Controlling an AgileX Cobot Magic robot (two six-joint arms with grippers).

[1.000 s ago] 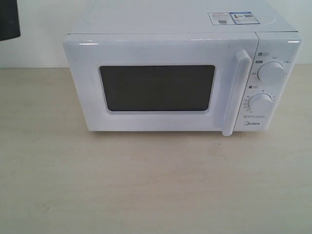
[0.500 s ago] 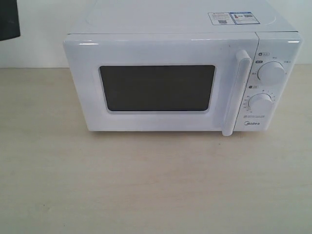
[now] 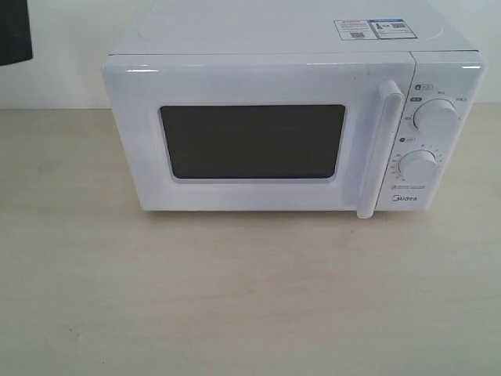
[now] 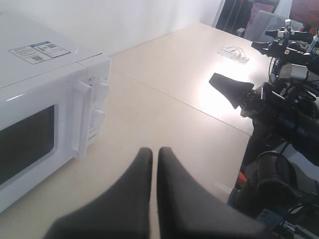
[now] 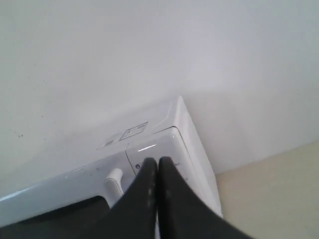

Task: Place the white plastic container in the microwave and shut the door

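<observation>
The white microwave (image 3: 290, 129) stands at the back of the table with its door (image 3: 250, 141) shut; the dark window and the vertical bar handle (image 3: 380, 149) face me. The white plastic container is out of view in every frame. Neither gripper shows in the exterior view. In the left wrist view my left gripper (image 4: 155, 152) is shut with nothing between its fingers, off to the side of the microwave (image 4: 40, 109) over bare table. In the right wrist view my right gripper (image 5: 158, 162) is shut and empty, in front of the microwave's (image 5: 149, 149) dial panel, beside the handle (image 5: 113, 180).
Light wooden table (image 3: 235, 298) spreads in front of the microwave. A white wall (image 5: 149, 59) rises behind it. In the left wrist view another dark arm with its gripper (image 4: 230, 88) and cabling (image 4: 289, 124) stands at the table's far side.
</observation>
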